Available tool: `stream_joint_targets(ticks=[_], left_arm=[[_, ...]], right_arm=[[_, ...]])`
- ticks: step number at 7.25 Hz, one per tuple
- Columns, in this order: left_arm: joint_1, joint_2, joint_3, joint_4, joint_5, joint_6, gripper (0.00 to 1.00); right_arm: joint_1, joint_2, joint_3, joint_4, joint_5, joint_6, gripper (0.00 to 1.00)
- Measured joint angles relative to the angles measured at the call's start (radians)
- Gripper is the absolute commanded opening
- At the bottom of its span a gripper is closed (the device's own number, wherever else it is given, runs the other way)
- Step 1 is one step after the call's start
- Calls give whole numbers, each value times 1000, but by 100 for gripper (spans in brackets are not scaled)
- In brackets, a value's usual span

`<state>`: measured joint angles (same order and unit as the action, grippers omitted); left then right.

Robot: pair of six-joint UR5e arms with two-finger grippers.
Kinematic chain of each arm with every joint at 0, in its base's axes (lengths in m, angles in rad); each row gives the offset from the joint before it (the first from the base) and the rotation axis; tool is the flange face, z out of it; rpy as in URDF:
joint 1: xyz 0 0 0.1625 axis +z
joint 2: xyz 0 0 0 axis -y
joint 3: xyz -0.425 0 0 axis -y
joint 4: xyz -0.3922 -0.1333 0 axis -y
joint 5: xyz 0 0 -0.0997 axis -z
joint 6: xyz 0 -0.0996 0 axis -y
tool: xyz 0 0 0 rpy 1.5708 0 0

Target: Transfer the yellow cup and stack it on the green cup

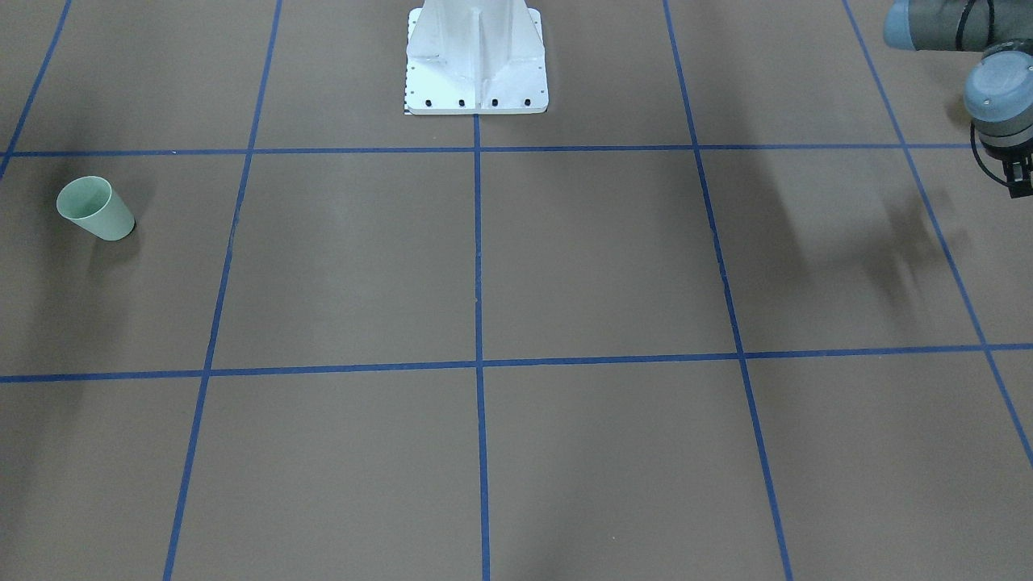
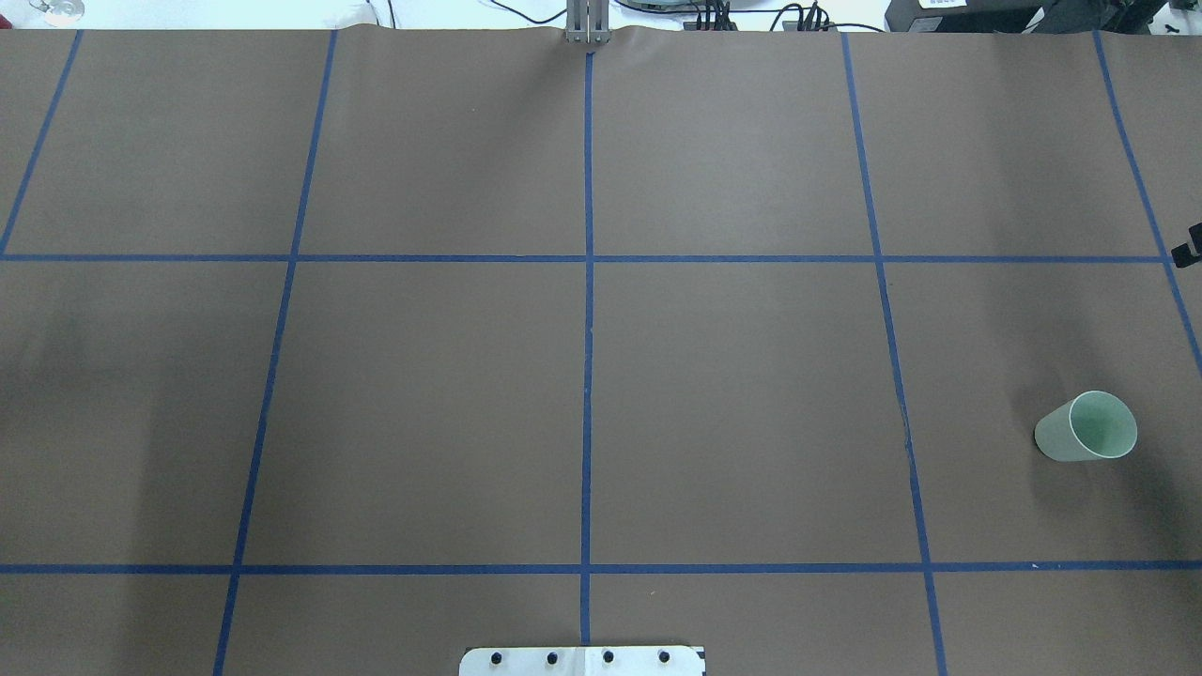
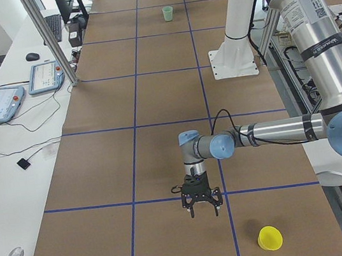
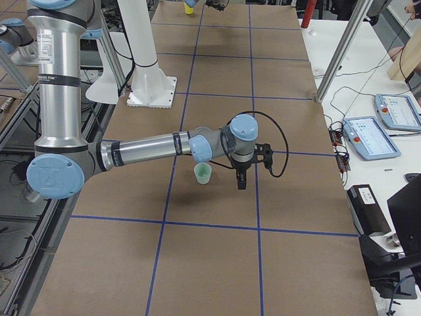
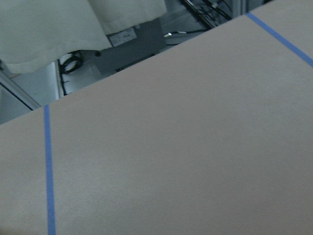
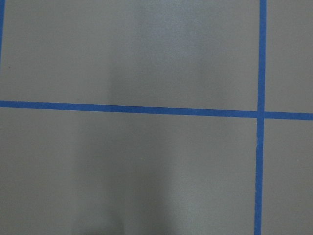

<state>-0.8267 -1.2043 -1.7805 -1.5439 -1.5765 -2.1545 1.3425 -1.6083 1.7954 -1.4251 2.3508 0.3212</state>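
Observation:
The green cup stands upright, mouth up, on the brown paper on my right side; it also shows in the overhead view and the right view. The yellow cup sits near the table's end on my left, and shows small in the right view. My left gripper points down above the table, apart from the yellow cup. My right gripper points down just beside the green cup, on the side away from my base. Both are open.
My white base plate stands at the table's middle edge. Blue tape lines grid the paper. A side bench with teach pendants and a metal post lines the far side.

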Motion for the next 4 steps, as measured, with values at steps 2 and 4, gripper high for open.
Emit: stream_joint_targets(ticks=[2, 4], left_arm=[[119, 8, -22, 253, -5, -309, 100], [251, 8, 21, 341, -69, -524, 100]], right_arm=[[-25, -14, 14, 4, 2, 0, 100], [-31, -37, 28, 5, 2, -2, 100]])
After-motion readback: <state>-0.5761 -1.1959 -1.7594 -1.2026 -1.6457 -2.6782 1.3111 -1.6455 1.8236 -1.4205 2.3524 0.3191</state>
